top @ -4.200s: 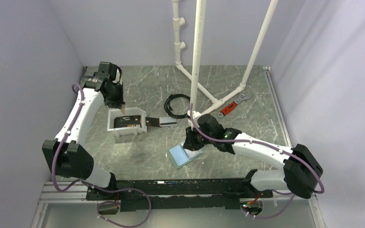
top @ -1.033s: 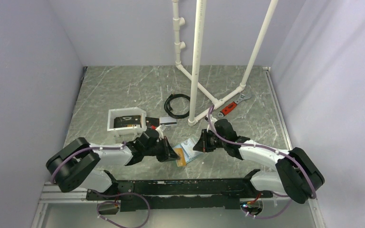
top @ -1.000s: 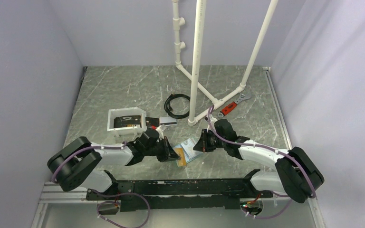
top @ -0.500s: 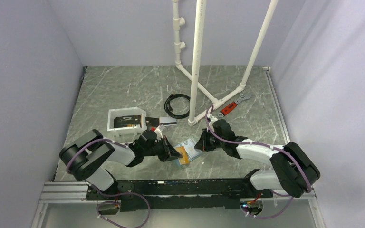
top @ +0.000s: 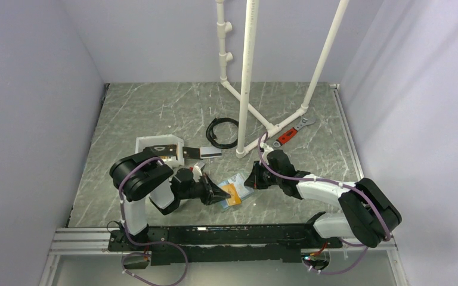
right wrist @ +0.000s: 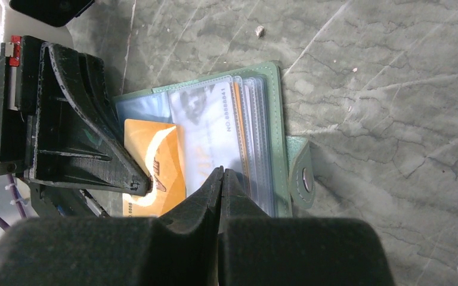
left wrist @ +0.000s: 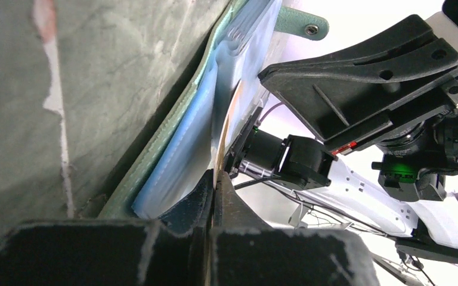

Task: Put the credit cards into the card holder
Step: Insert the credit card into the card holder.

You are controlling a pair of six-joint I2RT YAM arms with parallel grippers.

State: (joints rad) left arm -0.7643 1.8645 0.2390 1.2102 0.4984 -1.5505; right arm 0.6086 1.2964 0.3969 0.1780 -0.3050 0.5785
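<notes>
Our left fingers (right wrist: 89,149) pinched an orange credit card (right wrist: 152,173) against the open card holder (right wrist: 279,119) on the desk (right wrist: 364,89). Our right fingers (right wrist: 197,226) clamped its clear sleeve (right wrist: 206,119), whose print was blurred.

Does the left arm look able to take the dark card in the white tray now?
Probably not yet: the left pincer is shut on an orange card at the card holder. The dark card lies uncovered in the white tray.

Robot lab booth: plain lilac walls (top: 36,89), marbled tabletop (top: 155,107), white pipe frame (top: 248,71), black mounting rail (top: 226,230).
</notes>
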